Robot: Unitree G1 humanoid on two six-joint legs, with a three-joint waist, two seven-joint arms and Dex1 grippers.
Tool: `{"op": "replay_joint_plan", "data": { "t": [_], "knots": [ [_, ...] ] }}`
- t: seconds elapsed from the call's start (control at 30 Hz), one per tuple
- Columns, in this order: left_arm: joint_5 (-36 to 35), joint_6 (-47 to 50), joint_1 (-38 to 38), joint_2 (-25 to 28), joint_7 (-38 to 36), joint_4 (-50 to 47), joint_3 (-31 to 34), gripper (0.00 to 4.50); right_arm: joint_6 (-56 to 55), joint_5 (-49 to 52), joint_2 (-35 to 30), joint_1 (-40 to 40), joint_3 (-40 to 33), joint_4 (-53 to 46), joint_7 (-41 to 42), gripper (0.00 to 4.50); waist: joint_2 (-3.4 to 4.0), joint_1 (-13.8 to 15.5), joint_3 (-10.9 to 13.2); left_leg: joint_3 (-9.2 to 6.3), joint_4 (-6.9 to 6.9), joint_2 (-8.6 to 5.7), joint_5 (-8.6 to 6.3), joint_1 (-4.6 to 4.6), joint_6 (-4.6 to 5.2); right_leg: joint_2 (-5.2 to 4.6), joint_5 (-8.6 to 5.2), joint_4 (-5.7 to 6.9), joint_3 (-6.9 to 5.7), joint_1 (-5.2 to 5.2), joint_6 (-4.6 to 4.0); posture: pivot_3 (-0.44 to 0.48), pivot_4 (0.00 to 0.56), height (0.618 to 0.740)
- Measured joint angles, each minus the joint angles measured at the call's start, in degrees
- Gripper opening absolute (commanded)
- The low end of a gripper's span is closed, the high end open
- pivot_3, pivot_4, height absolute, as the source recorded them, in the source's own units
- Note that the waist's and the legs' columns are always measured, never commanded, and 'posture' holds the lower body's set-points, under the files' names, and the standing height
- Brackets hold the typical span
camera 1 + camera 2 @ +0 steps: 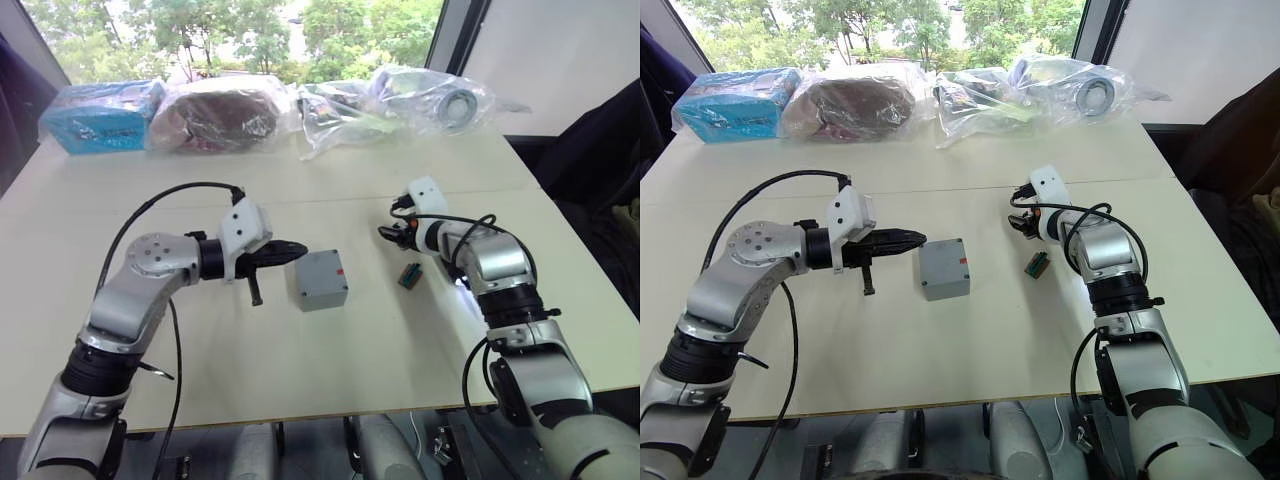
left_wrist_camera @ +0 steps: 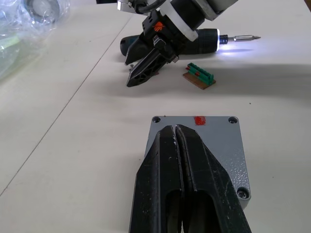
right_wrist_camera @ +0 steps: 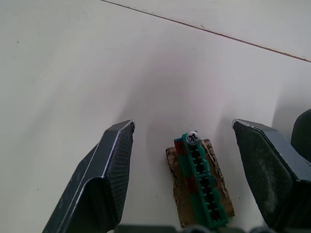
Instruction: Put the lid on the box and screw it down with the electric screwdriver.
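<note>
The grey box point(image 1: 321, 280) sits at the centre of the left eye frame with the lid point(image 2: 204, 141) already on it, a red mark on its upper right side. The left gripper point(image 1: 296, 249) hovers just left of and above the box, fingers pressed together and holding nothing. Right of centre, the right gripper point(image 3: 194, 141) has its fingers spread wide over a small green connector piece point(image 1: 409, 274). The electric screwdriver point(image 2: 194, 41) lies beneath the right arm, its tip light glowing.
</note>
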Motion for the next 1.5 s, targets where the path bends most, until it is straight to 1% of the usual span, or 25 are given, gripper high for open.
{"op": "replay_joint_plan", "data": {
  "t": [0.07, 0.13, 0.27, 0.3, 0.63, 0.77, 0.93, 1.07, 1.23, 1.3, 1.33, 1.37, 1.4, 1.43, 1.5],
  "knots": [
    [0.0, 0.3, 0.0, 0.0, 0.1, -0.2, 0.0, 0.0, 0.0, 0.0, 0.1, 0.0, 0.0, 0.0, 0.0, 2.66, 0.0, 0.0, 0.0, 0.0, 0.0, 0.0, 0.0, 0.0, 0.0, 0.0, 0.0, 0.0, 0.0, 0.0, 0.0, 0.0, 0.15, 0.74],
    [0.0, 0.8, 0.0, 0.0, 0.1, -0.2, 0.0, 0.0, -0.1, 0.0, 0.1, 0.0, 0.0, 0.0, 0.0, 1.96, 0.0, 0.0, 0.0, 0.0, 0.0, 0.0, 0.0, 0.0, 0.0, 0.0, 0.0, 0.0, 0.0, 0.0, 0.0, 0.0, 0.15, 0.74],
    [0.0, 1.0, -0.1, 0.0, 0.2, -0.2, 0.0, 0.0, -0.1, 0.0, 0.1, 0.0, -0.1, 0.0, 0.0, 0.33, 0.0, 0.0, 0.0, 0.0, 0.0, 0.0, 0.0, 0.0, 0.0, 0.0, 0.0, 0.0, 0.0, 0.0, 0.0, 0.0, 0.15, 0.74],
    [0.0, 1.1, -0.1, 0.0, 0.2, -0.2, 0.0, 0.0, -0.1, 0.0, 0.1, 0.0, -0.1, 0.0, 0.0, 0.05, 0.0, 0.0, 0.0, 0.0, 0.0, 0.0, 0.0, 0.0, 0.0, 0.0, 0.0, 0.0, 0.0, 0.0, 0.0, 0.0, 0.15, 0.74],
    [0.0, 1.1, -1.3, -0.4, 0.0, -0.2, -0.2, 0.0, 1.1, 0.4, 0.1, 0.0, -1.1, -0.8, 0.2, 0.05, 0.0, -0.1, 0.0, 0.0, 0.0, 0.0, 0.0, 0.0, 0.0, 0.0, 0.0, 0.0, 0.0, 0.0, 0.0, 0.0, 0.15, 0.74],
    [0.0, 1.1, -1.3, -0.5, -0.1, -0.1, -0.2, 0.0, 6.0, 2.4, -0.1, 0.0, -1.8, -4.4, 1.9, 0.05, 0.0, -0.2, 0.0, -0.01, 0.0, 0.0, 0.0, 0.0, 0.0, 0.0, 0.0, 0.01, 0.0, 0.0, 0.0, 0.0, 0.15, 0.74],
    [0.0, 1.0, -1.3, -0.6, -0.2, 0.0, -0.2, 0.0, 8.7, 3.2, 0.4, 1.0, -1.0, -9.1, 2.5, 0.05, 0.0, -0.4, 0.0, -0.01, 0.0, 0.0, 0.0, 0.0, 0.0, 0.0, 0.0, 0.0, 0.0, 0.0, 0.0, 0.0, 0.15, 0.74],
    [0.0, 0.9, -1.3, -0.7, -0.2, 0.0, -0.2, 0.0, 8.5, 3.1, 1.0, 2.6, 0.3, -9.5, 2.5, 0.05, 0.0, -0.7, 0.0, -0.01, 0.0, 0.0, 0.0, 0.0, 0.0, 0.0, 0.0, 0.0, 0.0, 0.0, 0.0, 0.0, 0.15, 0.74],
    [0.0, 0.9, -1.3, -0.8, -0.2, 0.0, -0.2, 0.0, 4.1, 1.4, 1.3, 3.9, 2.4, -9.5, 2.4, 0.05, 0.0, -1.1, 0.0, -0.01, 0.0, 0.0, 0.0, 0.0, 0.0, 0.0, 0.0, 0.0, 0.0, 0.01, 0.0, 0.0, 0.15, 0.74],
    [0.0, 0.9, -1.3, -0.8, -0.2, 0.0, -0.2, 0.0, 3.1, 1.2, 1.3, 4.3, 2.4, -9.5, 2.6, 0.77, 0.0, -1.1, 0.0, -0.02, 0.0, 0.0, 0.0, 0.0, 0.0, 0.0, 0.0, 0.01, 0.0, 0.0, 0.01, 0.0, 0.15, 0.74],
    [0.0, 0.9, -1.3, -0.8, -0.2, 0.0, -0.2, 0.0, 2.8, 1.2, 1.3, 4.6, 2.5, -9.5, 2.7, 0.95, 0.0, -1.1, 0.0, -0.02, 0.0, 0.0, 0.0, 0.0, 0.0, 0.0, 0.0, 0.01, 0.0, 0.0, 0.01, 0.0, 0.15, 0.74],
    [0.0, 0.9, -1.2, -0.8, -0.2, 0.0, -0.2, 0.0, 2.5, 1.2, 1.3, 5.0, 2.5, -9.5, 3.1, 1.41, 0.0, -1.1, 0.0, -0.02, 0.0, 0.0, 0.0, 0.0, 0.0, 0.0, 0.0, 0.01, -0.01, 0.0, 0.0, 0.0, 0.15, 0.74],
    [0.0, 0.9, -1.2, -0.8, -0.2, 0.0, -0.2, 0.0, 2.5, 1.2, 1.3, 5.4, 2.5, -9.5, 3.5, 1.73, 0.0, -1.1, 0.0, -0.02, 0.0, 0.0, 0.0, 0.0, 0.0, 0.0, 0.0, 0.01, 0.0, 0.0, 0.01, 0.0, 0.15, 0.74],
    [0.0, 0.9, -1.2, -0.8, -0.2, 0.0, -0.2, 0.0, 2.6, 1.2, 1.3, 5.7, 2.6, -9.5, 3.6, 2.34, 0.0, -1.1, 0.0, -0.02, 0.0, 0.0, 0.0, 0.0, 0.0, 0.0, 0.0, 0.01, 0.0, 0.0, 0.01, 0.0, 0.15, 0.74],
    [0.0, 0.9, -1.2, -0.8, -0.2, 0.0, -0.2, 0.0, 2.6, 1.2, 1.2, 5.9, 2.6, -9.7, 3.8, 2.75, 0.0, -1.1, 0.0, -0.01, 0.0, 0.0, 0.0, 0.0, 0.0, 0.0, 0.0, 0.01, 0.0, 0.0, 0.01, 0.0, 0.15, 0.74]
  ]
}}
